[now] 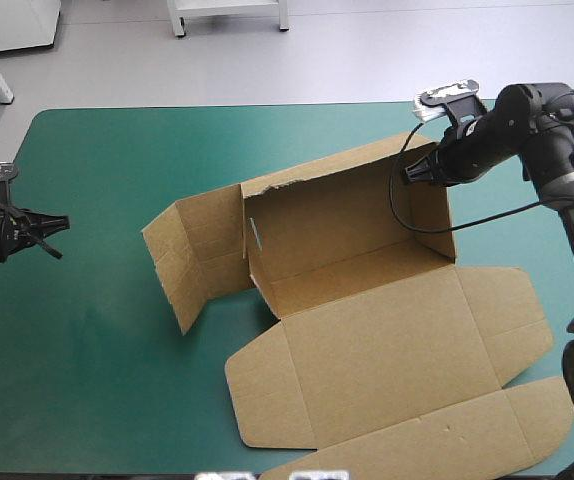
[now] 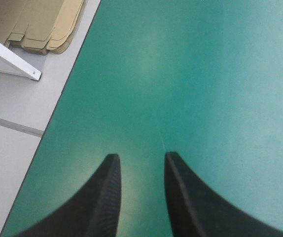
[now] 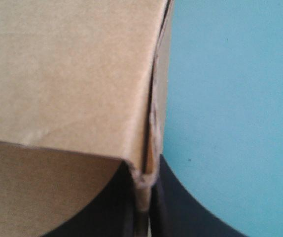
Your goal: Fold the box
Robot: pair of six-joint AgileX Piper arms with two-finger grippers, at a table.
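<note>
The brown box (image 1: 387, 330) lies in the middle of the teal-green cover (image 1: 97, 330). Its far wall and right wall stand raised, its left flaps (image 1: 192, 255) stand half up, and the lid panel lies flat toward the near edge. My right gripper (image 1: 407, 172) is at the box's far right corner. In the right wrist view the upright board (image 3: 67, 74) runs between the two fingers of that gripper (image 3: 144, 197), which is shut on it. My left gripper (image 1: 52, 225) hovers near the table's left edge, apart from the box, and stands open (image 2: 141, 158) over bare cover.
A stack of flat brown board (image 2: 43, 24) lies on the floor beyond the table's left edge, beside a white frame leg (image 2: 8, 59). Bare teal-green cover (image 2: 205, 74) stretches ahead of the left gripper. The lid's flaps (image 1: 527, 330) reach close to the table's right edge.
</note>
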